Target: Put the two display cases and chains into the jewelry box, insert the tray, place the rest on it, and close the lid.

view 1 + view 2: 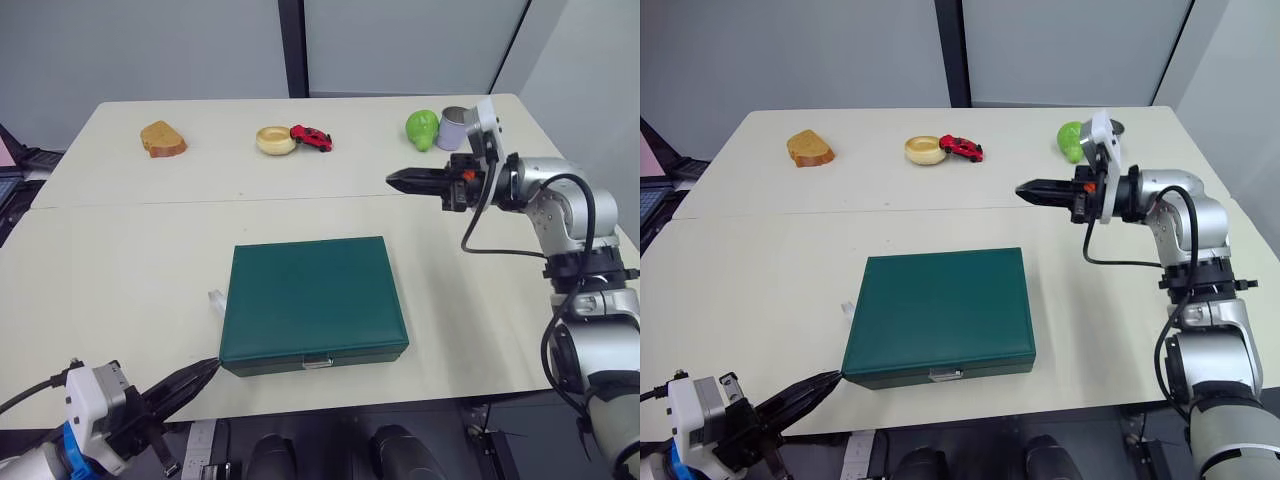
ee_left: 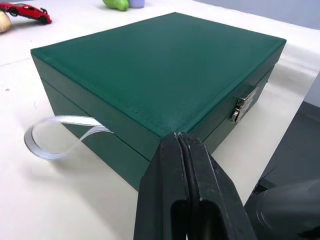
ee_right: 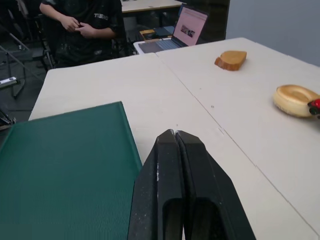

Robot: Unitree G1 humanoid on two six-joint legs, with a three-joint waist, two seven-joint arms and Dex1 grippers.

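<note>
Left tool (image 1: pixel 205 372) apparently touching closed jewelry box's (image 1: pixel 312 300) front-left corner.

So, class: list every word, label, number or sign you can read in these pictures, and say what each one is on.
"TE…": white letters on the black shirt of the person standing past the table; the rest is too blurred to read.
Laptop screen: something is displayed, too small to read.
Green jewelry box, its metal clasp and the red toy car: no writing to be seen.
</note>
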